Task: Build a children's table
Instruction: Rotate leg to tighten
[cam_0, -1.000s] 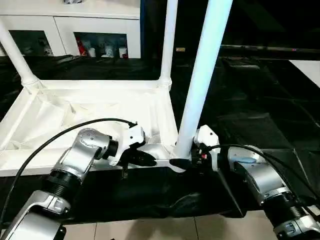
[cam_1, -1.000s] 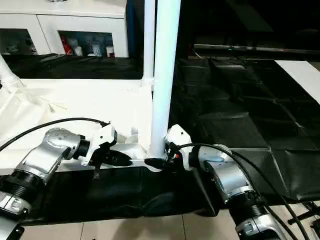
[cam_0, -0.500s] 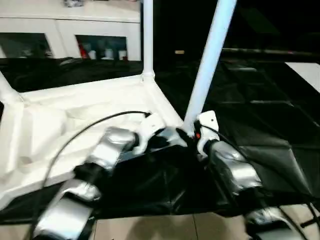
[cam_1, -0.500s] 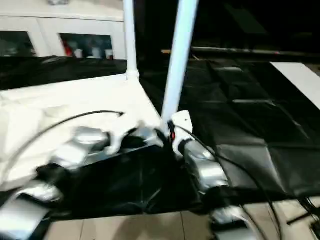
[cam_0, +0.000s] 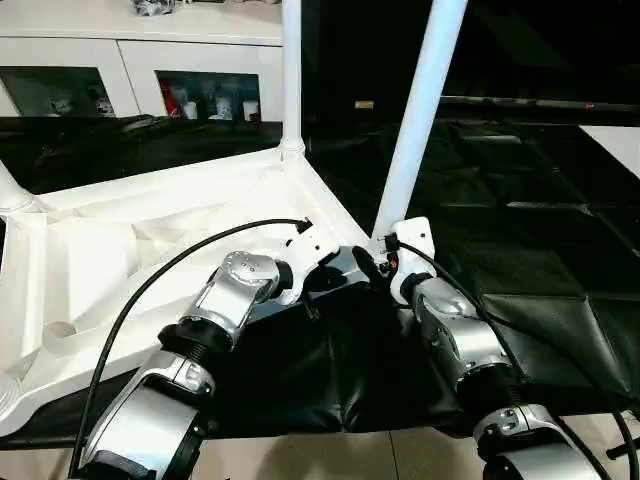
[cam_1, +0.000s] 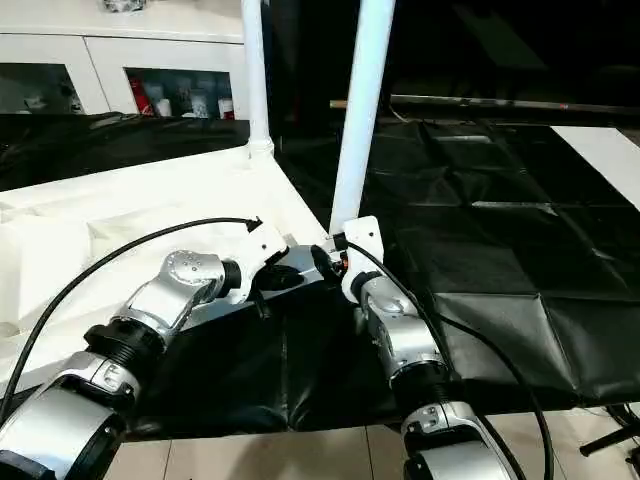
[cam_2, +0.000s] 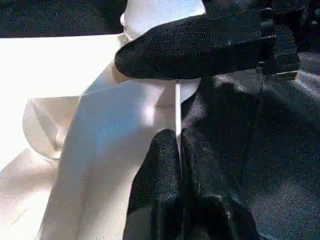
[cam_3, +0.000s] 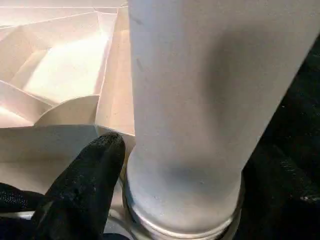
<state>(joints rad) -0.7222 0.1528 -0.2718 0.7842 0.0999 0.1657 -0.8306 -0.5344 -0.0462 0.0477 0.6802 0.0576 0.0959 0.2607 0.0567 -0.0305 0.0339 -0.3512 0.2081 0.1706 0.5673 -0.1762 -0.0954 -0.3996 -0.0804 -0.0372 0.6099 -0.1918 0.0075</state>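
Upturned white tabletop (cam_0: 150, 215) lying ribbed side up on the black-draped surface (cam_0: 540, 230), turned so that its near-left corner comes nearest the robot. Three legs counted standing in corner sockets: near-right leg (cam_0: 418, 110), far leg (cam_0: 291, 70), and the foot of a left leg (cam_0: 8, 190) at the picture's edge. Fourth corner, near left, not readable. One tabletop, two end effectors. Left end effector (cam_2: 177, 150) pressed together on the thin rim of the tabletop just beside the near-right socket (cam_3: 180, 220), pinching that edge. Right end effector (cam_0: 372, 268) set against the foot of the near-right leg where it enters the socket; cannot tell whether clamped or loose. White glass-door cabinet (cam_0: 130, 60) beyond the surface, far left. Likely risks from here: the leg seated crooked or only partway if pushed off-axis, since it leans in the head views; the thin rim slipping out of the pinch, letting the top skate across the slick cloth; the near-left corner, close to the surface's near edge, tipping off under a hard downward shove.
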